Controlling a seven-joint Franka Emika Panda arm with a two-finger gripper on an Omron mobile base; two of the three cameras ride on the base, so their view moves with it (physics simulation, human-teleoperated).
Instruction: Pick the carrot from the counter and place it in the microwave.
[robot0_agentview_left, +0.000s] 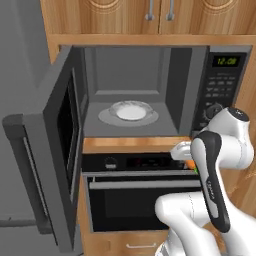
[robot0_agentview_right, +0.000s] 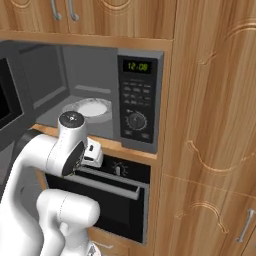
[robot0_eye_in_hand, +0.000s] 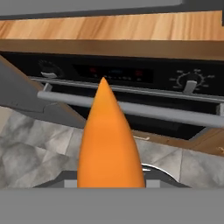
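In my hand view one carrot (robot0_eye_in_hand: 109, 140) sits clamped in my end effector (robot0_eye_in_hand: 110, 181), its tip aimed at the dark oven (robot0_eye_in_hand: 131, 76) with its long handle bar (robot0_eye_in_hand: 131, 107); the left base view shows just a speck of orange (robot0_agentview_left: 190, 163) beside my wrist, below the microwave's (robot0_agentview_left: 145, 90) front edge. The microwave's one door (robot0_agentview_left: 55, 145) stands swung wide to the left, and a single white plate (robot0_agentview_left: 131, 111) lies inside. My own forearm (robot0_agentview_left: 212, 185) hides the oven's right part.

The microwave (robot0_agentview_left: 150, 90) sits above the oven (robot0_agentview_left: 140, 195), door (robot0_agentview_left: 50, 150) swung open leftward, plate (robot0_agentview_left: 131, 111) inside; the carrot (robot0_eye_in_hand: 108, 140) points toward the oven front, below the microwave
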